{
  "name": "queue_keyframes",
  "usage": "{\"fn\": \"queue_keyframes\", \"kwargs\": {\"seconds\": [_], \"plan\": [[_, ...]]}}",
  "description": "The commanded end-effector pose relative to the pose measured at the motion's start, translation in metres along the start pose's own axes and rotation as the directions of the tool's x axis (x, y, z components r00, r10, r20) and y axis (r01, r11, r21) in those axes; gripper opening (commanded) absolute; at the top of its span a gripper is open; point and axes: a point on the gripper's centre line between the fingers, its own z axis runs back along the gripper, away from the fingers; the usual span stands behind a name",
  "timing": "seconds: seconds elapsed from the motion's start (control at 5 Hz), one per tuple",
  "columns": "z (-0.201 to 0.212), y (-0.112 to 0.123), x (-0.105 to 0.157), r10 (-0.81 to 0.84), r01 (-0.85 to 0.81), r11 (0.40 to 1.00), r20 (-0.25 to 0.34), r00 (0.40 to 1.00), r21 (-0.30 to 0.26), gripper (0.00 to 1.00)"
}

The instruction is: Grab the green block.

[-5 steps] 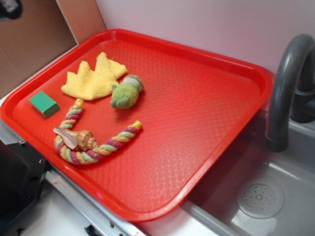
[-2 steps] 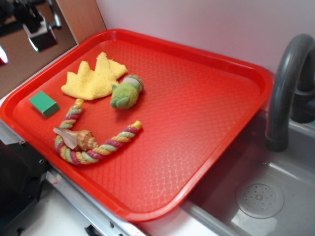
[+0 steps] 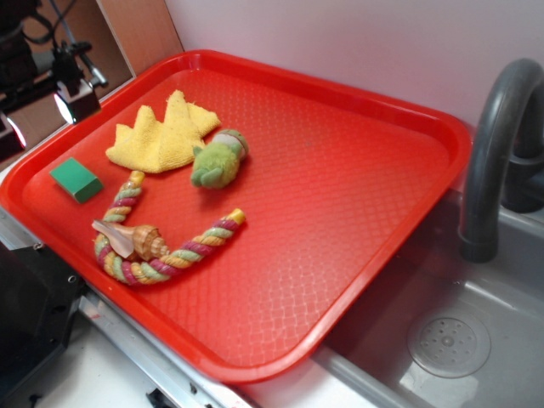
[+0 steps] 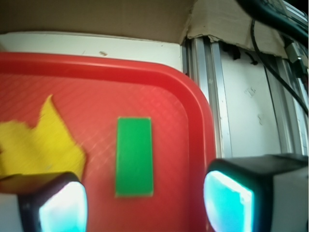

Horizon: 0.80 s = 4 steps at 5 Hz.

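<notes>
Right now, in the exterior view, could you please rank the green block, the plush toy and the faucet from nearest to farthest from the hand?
1. Green block: just below the hand, at the tray's left corner.
2. Plush toy: mid-tray, beside the yellow cloth.
3. Faucet: far right, over the sink.

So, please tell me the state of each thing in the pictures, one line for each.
gripper: open, empty, above the tray's corner
green block: lying flat on the tray, not held
yellow cloth: crumpled, touching the plush toy
plush toy: lying on its side
rope: curved in a U, under the shell
shell: resting on the rope
red tray: flat, partly over the sink
sink: looks dry
</notes>
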Motion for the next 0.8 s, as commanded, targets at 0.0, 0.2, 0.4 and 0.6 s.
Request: {"fn": "queue_keyframes", "kwargs": {"seconds": [0.0,0.2,0.4,0.6], "plan": [[-0.027,0.007,0.008,0.021,-0.021,1.0,0.139,0.99,-0.002,1.0],[-0.044,0.003,0.009,0.02,-0.016,1.0,0.194,0.981,-0.023,1.0],[-0.057,-0.003,0.006,-0.002,0.005,1.0,0.222,0.975,-0.016,1.0],[-0.066,-0.004,0.0,-0.025,0.032,0.999,0.232,0.972,-0.027,1.0]]}}
